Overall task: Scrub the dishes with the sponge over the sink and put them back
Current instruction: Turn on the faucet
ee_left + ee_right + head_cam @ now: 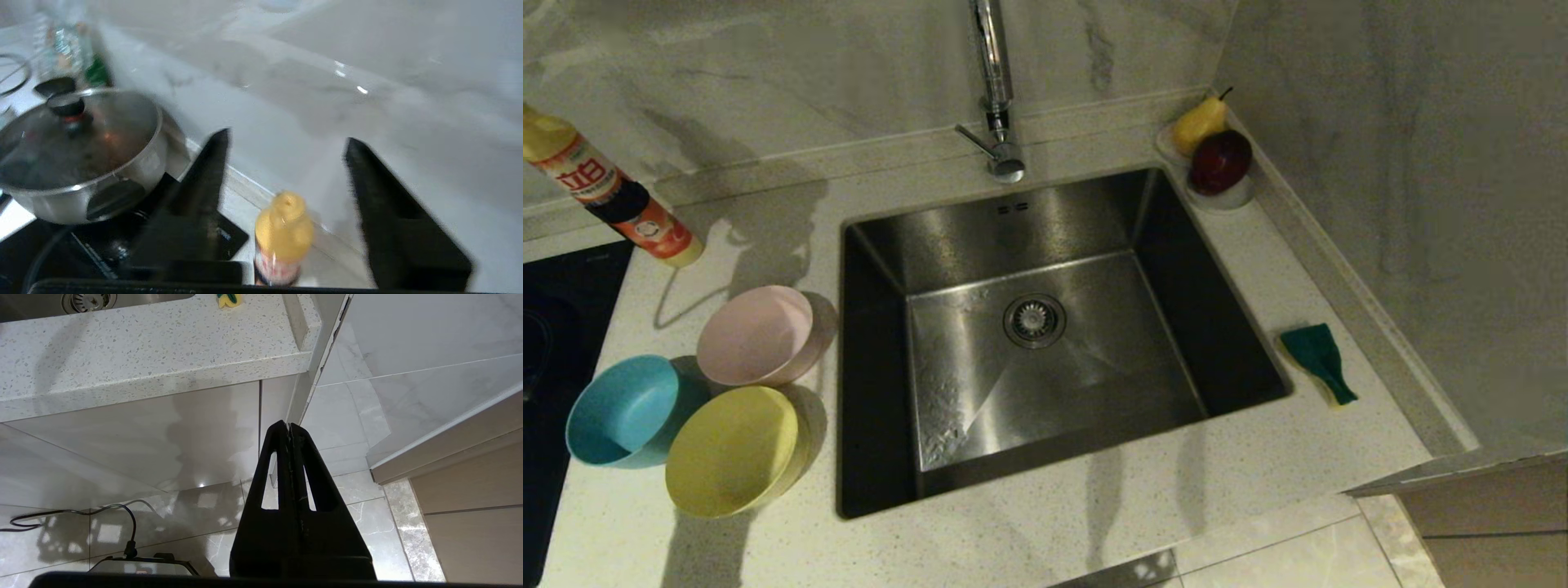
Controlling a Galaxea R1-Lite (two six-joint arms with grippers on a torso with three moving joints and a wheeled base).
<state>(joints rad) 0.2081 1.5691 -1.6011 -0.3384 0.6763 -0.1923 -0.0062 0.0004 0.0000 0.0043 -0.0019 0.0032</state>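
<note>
Three dishes stand together on the counter left of the sink point(1094, 367): a pale pink bowl point(756, 335), a light blue bowl point(623, 410) and a yellow bowl point(732, 451). The sponge point(1319, 359), green face up, lies on the counter right of the sink and shows again in the right wrist view point(229, 299). Neither arm appears in the head view. My left gripper point(287, 136) is open and empty, facing the back wall above a yellow-capped bottle point(282, 237). My right gripper point(288, 425) is shut and hangs parked below the counter edge.
A bottle point(613, 200) stands at the back left beside a black hob point(556, 327), where a lidded steel pot point(77, 151) sits. The faucet point(996, 90) rises behind the sink. A pear and a red apple point(1217, 155) rest on a dish at the back right corner.
</note>
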